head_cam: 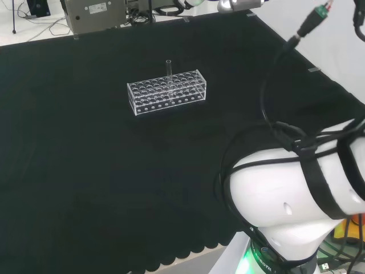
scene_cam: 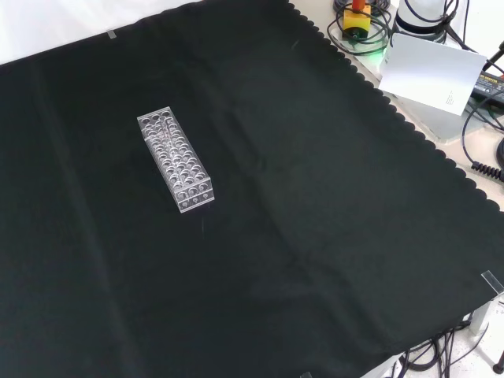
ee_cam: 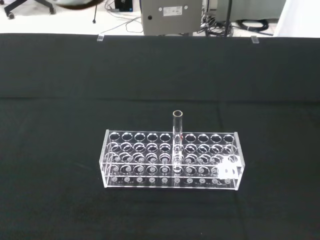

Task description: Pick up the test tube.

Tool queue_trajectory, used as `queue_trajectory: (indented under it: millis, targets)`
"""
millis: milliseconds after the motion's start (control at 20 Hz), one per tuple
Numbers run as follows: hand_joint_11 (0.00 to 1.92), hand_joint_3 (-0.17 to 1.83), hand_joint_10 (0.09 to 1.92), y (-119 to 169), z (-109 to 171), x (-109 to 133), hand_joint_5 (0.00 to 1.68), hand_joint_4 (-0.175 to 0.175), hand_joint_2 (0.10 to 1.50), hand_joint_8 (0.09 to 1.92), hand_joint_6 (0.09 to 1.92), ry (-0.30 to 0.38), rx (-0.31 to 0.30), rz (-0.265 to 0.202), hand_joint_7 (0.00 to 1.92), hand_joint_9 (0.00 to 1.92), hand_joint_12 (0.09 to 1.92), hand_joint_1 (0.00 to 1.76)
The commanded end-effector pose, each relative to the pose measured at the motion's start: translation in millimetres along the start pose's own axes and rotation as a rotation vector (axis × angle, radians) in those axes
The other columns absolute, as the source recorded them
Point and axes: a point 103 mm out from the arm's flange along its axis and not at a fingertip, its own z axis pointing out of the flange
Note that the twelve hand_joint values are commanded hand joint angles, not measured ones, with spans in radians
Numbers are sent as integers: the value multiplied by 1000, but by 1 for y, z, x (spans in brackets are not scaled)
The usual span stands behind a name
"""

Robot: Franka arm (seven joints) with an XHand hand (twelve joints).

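Observation:
A clear glass test tube [head_cam: 169,69] stands upright in a clear plastic rack [head_cam: 166,91] with several rows of holes, out on the black cloth. The wrist view looks at the rack [ee_cam: 170,162] from some way off, and the test tube [ee_cam: 177,131] rises from a hole near the rack's middle, its open mouth above the top plate. In the front view the rack [scene_cam: 175,157] lies on the cloth's left part, and the tube is hard to make out there.
The arm's own white links [head_cam: 296,194] stand at the head view's right with black cables. A grey metal box [head_cam: 94,14] sits beyond the cloth's far edge. A white sheet [scene_cam: 431,72] and cables lie off the cloth's top right corner in the front view.

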Motion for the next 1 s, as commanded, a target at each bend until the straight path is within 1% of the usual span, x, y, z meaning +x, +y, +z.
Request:
queue_trajectory:
  millis: [50,150,300,400,450,700,1000]
  targets:
    - [22,613,953,60,21,-9,235,-69,714,837,87,23,39,-58,136,113,1609,799]
    - [37,614,954,75,29,-10,252,-72,714,848,87,16,60,-70,160,129,1609,807]
    - [54,617,954,98,41,-12,271,-75,713,858,87,34,93,-81,188,154,1604,816]
    - [77,621,944,113,51,-12,282,-77,712,858,87,58,125,-85,211,175,1593,822]
    - [86,622,943,120,55,-12,287,-78,712,859,87,58,140,-91,222,184,1591,824]
    - [139,628,932,152,73,-9,304,-82,710,860,87,70,181,-116,278,233,1575,834]
    - [161,632,934,185,103,-7,320,-87,711,870,87,61,249,-128,322,275,1568,851]
